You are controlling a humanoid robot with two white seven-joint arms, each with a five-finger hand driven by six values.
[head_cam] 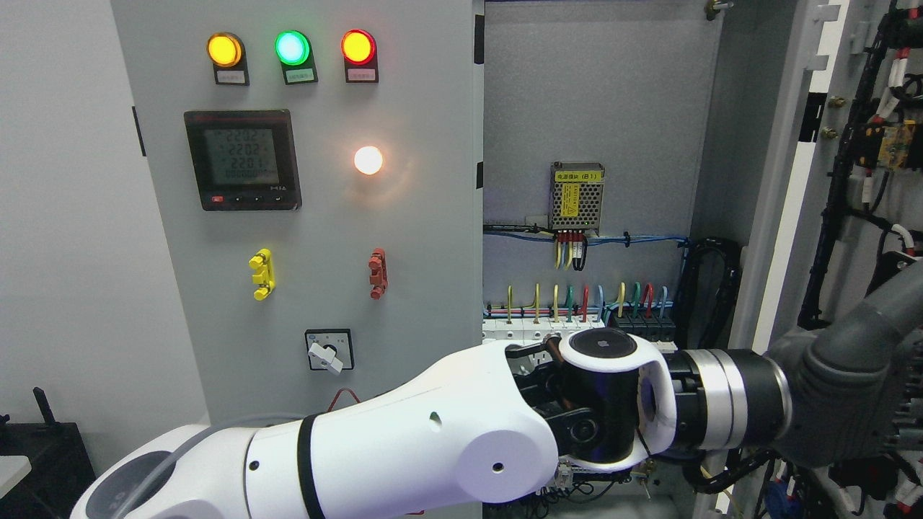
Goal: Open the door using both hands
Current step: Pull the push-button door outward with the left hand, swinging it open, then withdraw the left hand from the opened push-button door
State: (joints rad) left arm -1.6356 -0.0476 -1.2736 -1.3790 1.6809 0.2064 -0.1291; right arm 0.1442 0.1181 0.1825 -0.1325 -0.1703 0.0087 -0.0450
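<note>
Left arm [404,440], nearest the camera, enters from the lower left and reaches across to the right; its grey left hand [844,389] lies against the inner face of the right door [829,180], presumably to push it wider. Whether the fingers are spread or curled cannot be told. The door stands swung well open at the right, baring the cabinet interior [591,144] with its power supply [577,196] and terminal row [577,306]. The left panel [310,216], bearing the indicator lamps [290,48], is closed. The right hand is not visible.
</note>
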